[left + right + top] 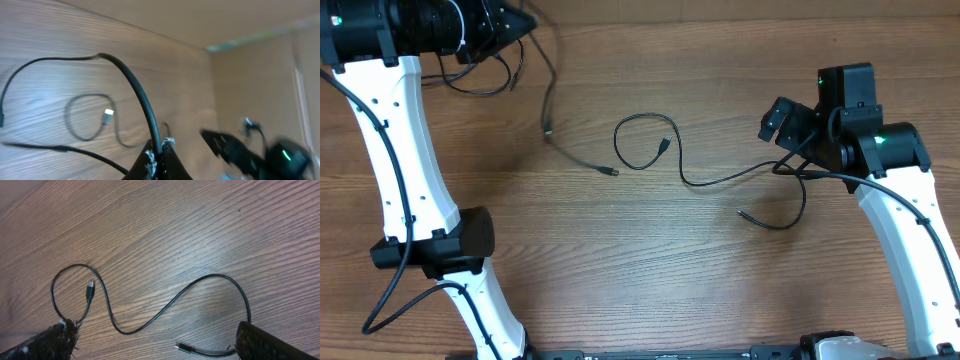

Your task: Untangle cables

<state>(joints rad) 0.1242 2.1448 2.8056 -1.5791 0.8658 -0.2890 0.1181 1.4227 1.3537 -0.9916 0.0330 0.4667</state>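
The left pincer [159,150] was clamped shut on one thin black flexible cord [136,87], which trailed down onto the brown wooden tabletop [620,270]. The right pincer [157,340] stood wide open above a second thin black cord [220,275] lying looped mid-tabletop.

Your left arm [400,150] and right arm [910,240] wear glossy white shells joined by black rounded joint housings [455,243]. Thick black wires [392,300] trail along them. A small green light [881,138] glows on the right wrist. The right pincer [156,330] has white-flecked black fingers [52,342].
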